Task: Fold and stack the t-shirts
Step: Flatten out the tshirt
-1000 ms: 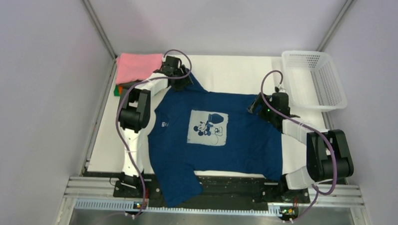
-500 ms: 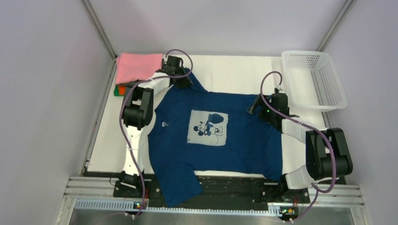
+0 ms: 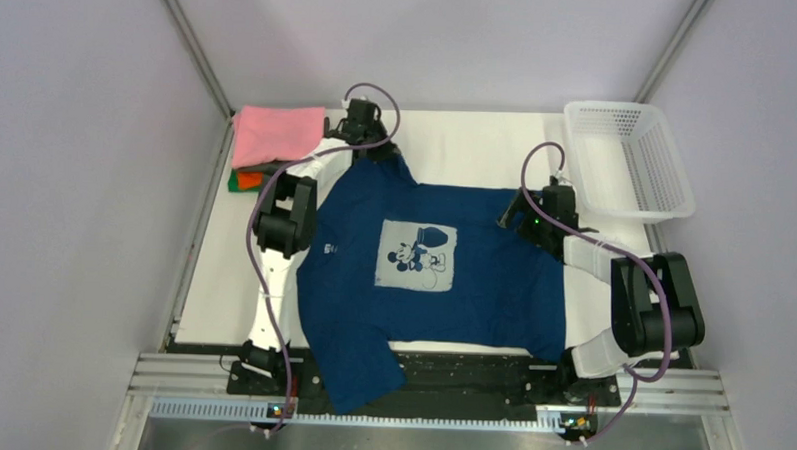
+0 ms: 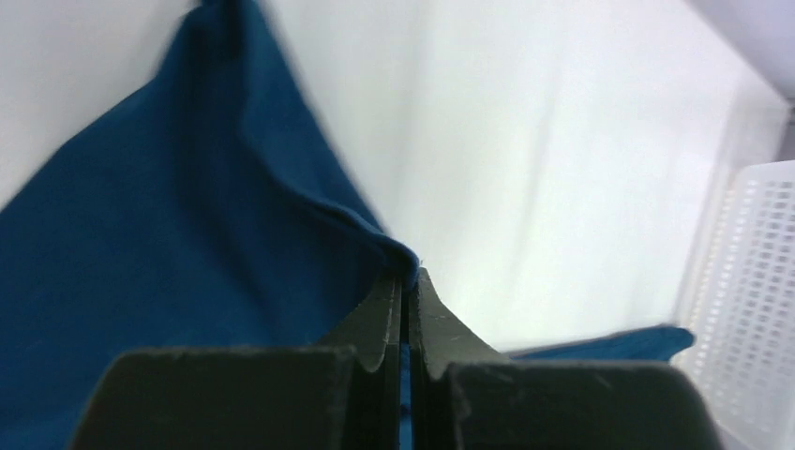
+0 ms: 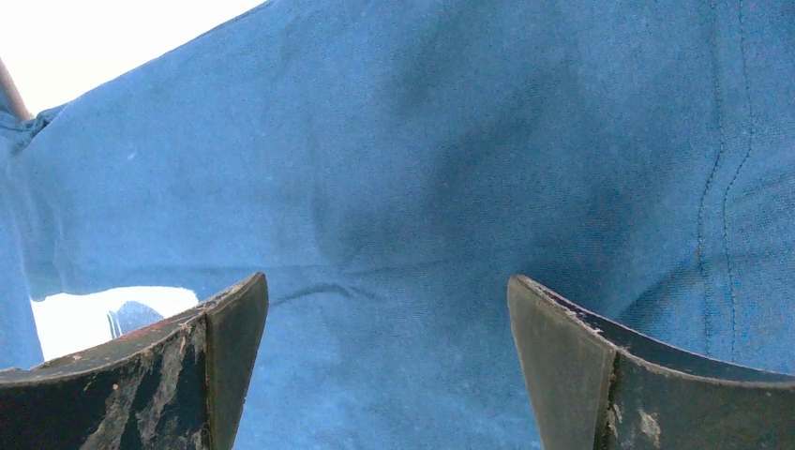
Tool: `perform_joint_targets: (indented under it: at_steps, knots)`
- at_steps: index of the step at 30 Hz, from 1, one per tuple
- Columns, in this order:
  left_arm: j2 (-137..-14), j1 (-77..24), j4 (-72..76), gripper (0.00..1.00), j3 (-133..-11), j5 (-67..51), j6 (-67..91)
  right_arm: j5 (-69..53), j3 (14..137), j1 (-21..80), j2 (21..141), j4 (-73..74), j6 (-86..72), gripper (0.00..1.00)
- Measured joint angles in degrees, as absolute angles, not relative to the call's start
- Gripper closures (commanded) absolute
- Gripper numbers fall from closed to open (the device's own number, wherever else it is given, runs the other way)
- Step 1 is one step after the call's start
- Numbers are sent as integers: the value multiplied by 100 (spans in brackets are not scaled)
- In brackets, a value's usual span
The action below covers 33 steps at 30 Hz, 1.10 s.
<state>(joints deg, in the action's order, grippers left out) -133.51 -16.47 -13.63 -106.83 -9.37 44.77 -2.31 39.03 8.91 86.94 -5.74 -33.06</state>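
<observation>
Over the last sec the L hand (image 4: 405, 281) has slid toward the counter's (image 3: 467, 147) far edge, dragging a corner of the navy shirt (image 3: 422, 286) w/ it. Its fingers are pinched tight on a thin fold of cloth. That tugs the far-left corner out flatter, so this looks like spreading prior to folding; no fold made yet. R hand (image 5: 384, 300) hasn't shifted: fingers spread wide, low over the shirt's right side, gripping nothing. Shirt lies mid-counter, print up, one part draping over the near edge. Cloth is soft matte knit w/ a stitched seam. Pink shirt (image 3: 276, 134) sits folded far left. Basket (image 3: 627, 158) is white mesh.
</observation>
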Motion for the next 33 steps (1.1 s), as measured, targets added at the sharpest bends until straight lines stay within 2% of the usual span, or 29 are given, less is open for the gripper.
perform_joint_targets:
  at_steps: [2,3,4,6,7,10,15,19,27,30,33]
  knots:
    - [-13579,-1752,-1275,97,-11161,-928,4558,-217,3918,891,8709,-574,-3304,3]
    - [-13725,-1802,-1201,91,-11421,-917,4615,-204,3918,891,8711,-572,-3304,4]
    - [-13924,-1857,-1120,70,-11740,-921,4687,-198,3920,891,8713,-572,-3304,4]
    - [-14333,-1946,-941,5,-12309,-945,4812,-178,3920,891,8715,-572,-3304,3]
    - [-14582,-2005,-854,2,-12643,-963,4873,-161,3922,891,8715,-569,-3299,3]
    - [-15157,-2141,-720,1,-13386,-967,4958,-121,3951,891,8718,-499,-3284,3]
    - [-15148,-2344,-816,1,-13447,-709,4633,-27,3959,891,8718,-454,-3247,3]
    - [-14376,-2456,-945,1,-12728,-250,4121,54,4038,891,8715,-327,-3201,3]
    - [-12022,-2379,-1942,1,-10908,816,3415,318,4217,891,8656,-84,-3131,3]
    - [-11603,-2335,-2165,1,-10353,1041,3240,558,4407,891,8650,86,-3061,3]
    - [-11679,-2283,-2388,1,-10031,980,3162,792,4595,891,8652,263,-2980,2]
